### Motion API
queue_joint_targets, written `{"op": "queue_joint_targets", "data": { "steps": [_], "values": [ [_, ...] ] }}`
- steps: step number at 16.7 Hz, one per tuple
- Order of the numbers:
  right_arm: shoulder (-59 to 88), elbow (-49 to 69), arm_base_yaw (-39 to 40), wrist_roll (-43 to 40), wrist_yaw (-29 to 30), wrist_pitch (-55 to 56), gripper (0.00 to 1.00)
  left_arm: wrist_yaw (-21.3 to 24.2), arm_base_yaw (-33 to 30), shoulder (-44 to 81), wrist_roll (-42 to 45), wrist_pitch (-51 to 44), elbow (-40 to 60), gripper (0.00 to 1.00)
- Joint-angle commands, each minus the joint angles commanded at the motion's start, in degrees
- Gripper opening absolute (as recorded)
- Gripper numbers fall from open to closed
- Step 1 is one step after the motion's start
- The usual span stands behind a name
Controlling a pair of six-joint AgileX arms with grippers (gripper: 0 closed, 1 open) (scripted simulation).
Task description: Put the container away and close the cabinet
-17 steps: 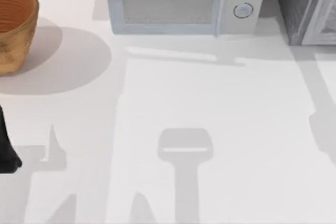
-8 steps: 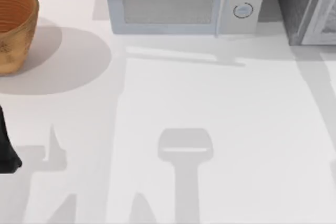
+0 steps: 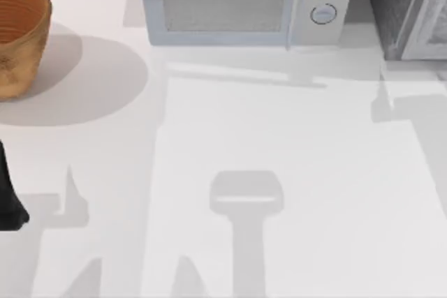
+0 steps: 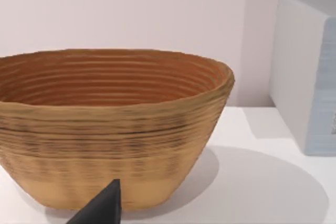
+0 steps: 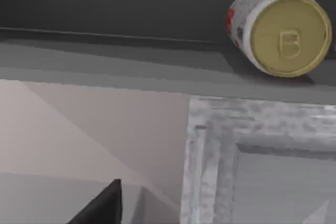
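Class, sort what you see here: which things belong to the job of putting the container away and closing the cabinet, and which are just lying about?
Belongs to the job:
- container, lying on its side inside the cabinet
- cabinet, at the table's far right
- cabinet door

Just lying about:
- woven basket, far left
- microwave, at the back

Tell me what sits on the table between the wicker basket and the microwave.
Nothing: in the top view the table between the basket and the microwave is bare, crossed only by the basket's shadow.
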Motion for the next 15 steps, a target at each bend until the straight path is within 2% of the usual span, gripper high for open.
{"op": "queue_joint_targets", "data": {
  "steps": [4, 8, 12, 15],
  "values": [
    [-20.22, -29.48, -1.08, 0.41, -0.43, 5.71, 1.0, 0.0, 0.0, 0.0, 0.0, 0.0, 0.0, 1.0],
    [-35.86, -49.93, -1.99, 1.24, -0.05, 9.5, 1.0, 0.0, 0.0, 0.0, 0.0, 0.0, 0.0, 1.0],
    [-44.48, -60.97, -2.5, 2.03, 0.57, 11.32, 1.0, 0.0, 0.0, 0.0, 0.0, 0.0, 0.0, 1.0],
    [-45.97, -62.94, -2.58, 2.22, 0.72, 11.61, 1.0, 0.0, 0.0, 0.0, 0.0, 0.0, 0.0, 1.0]
  ]
}}
